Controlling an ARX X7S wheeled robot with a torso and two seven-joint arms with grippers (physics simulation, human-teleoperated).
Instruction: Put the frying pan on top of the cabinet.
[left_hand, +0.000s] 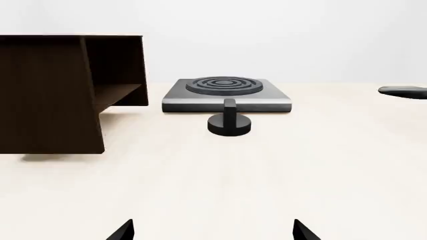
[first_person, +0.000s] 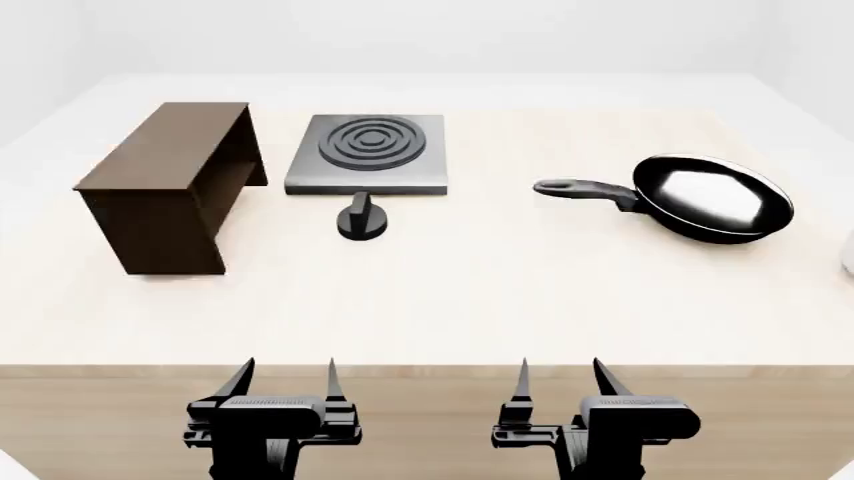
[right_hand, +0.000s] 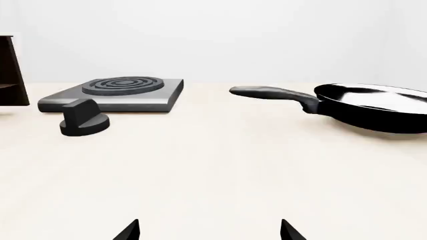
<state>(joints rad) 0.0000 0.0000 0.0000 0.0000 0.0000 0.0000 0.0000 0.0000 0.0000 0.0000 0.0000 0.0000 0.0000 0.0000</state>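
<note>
Pale wood runs across the whole table (first_person: 441, 300), and everything I need sits on it, well apart from my arms. The frying pan (first_person: 711, 196) lies far right, flat on the surface, its handle (first_person: 585, 190) pointing left toward the middle — a handy lie, since the handle offers a narrow bar to close on. The cabinet (first_person: 167, 185) stands at the far left, upright, its flat top bare and its open side facing right toward the hotplate (first_person: 367, 152). A black knob (first_person: 362, 219) sits just near of the hotplate, apart from it.

Both grippers hang at the near edge of the table, short of anything. The right gripper's fingers stand spread wide with nothing between them; the left gripper (first_person: 284, 375) is likewise spread and empty.

I judge the task not yet begun. My next move would be reaching the right arm far and right to the handle — the carry then crosses over hotplate and knob, so I'd want the pan lifted high enough to clear both and level before setting it on the cabinet top.
</note>
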